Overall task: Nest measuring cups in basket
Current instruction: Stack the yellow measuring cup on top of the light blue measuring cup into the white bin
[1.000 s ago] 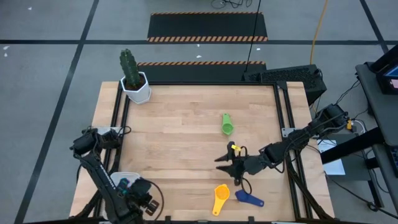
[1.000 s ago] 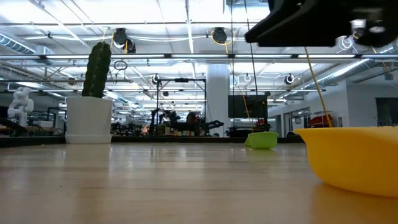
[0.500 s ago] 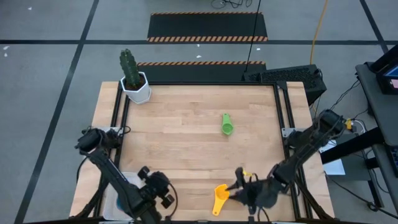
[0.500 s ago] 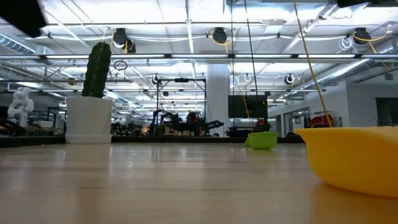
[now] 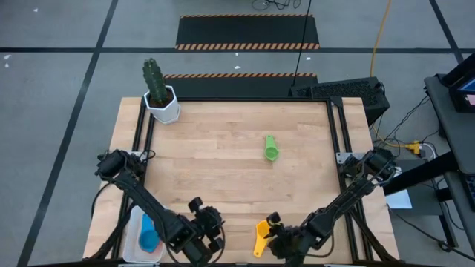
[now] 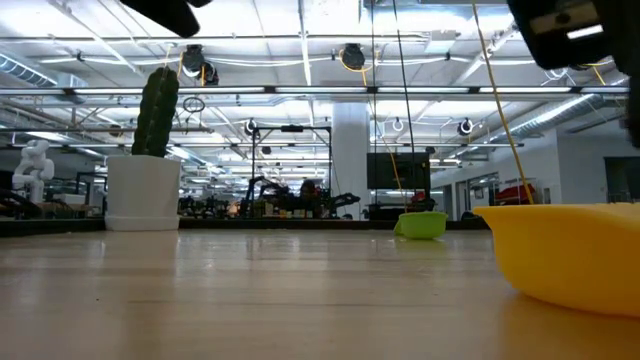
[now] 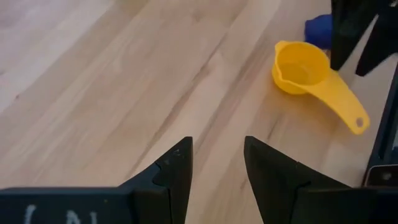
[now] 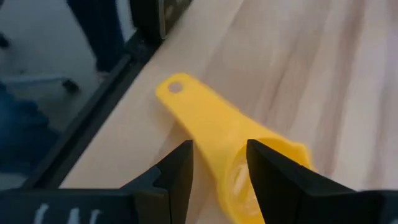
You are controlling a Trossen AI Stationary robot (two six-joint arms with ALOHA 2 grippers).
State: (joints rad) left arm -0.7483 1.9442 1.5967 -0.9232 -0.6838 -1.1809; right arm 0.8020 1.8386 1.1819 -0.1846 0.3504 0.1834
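A yellow measuring cup (image 5: 261,234) lies on its base near the table's near edge, handle toward that edge. My right gripper (image 8: 219,149) hovers open above it, and the cup's bowl (image 8: 239,177) shows between the fingertips. A dark blue cup (image 7: 320,28) lies just right of it. A green cup (image 5: 271,148) lies on its base mid-table. The white basket (image 5: 136,222) at the near left holds a light blue cup (image 5: 148,236). My left gripper (image 7: 217,146) is open over bare wood, left of the yellow cup.
A cactus in a white hexagonal pot (image 5: 161,102) stands at the far left corner. Black rails (image 5: 335,141) run along the table's left and right sides. Bare wood lies between the pot and the green cup.
My right gripper has swung from mid-table toward the near edge and down, and now hangs over the yellow cup. My left gripper has moved along the near edge toward the table's right, turning as it went, and has uncovered the basket. No cup has moved.
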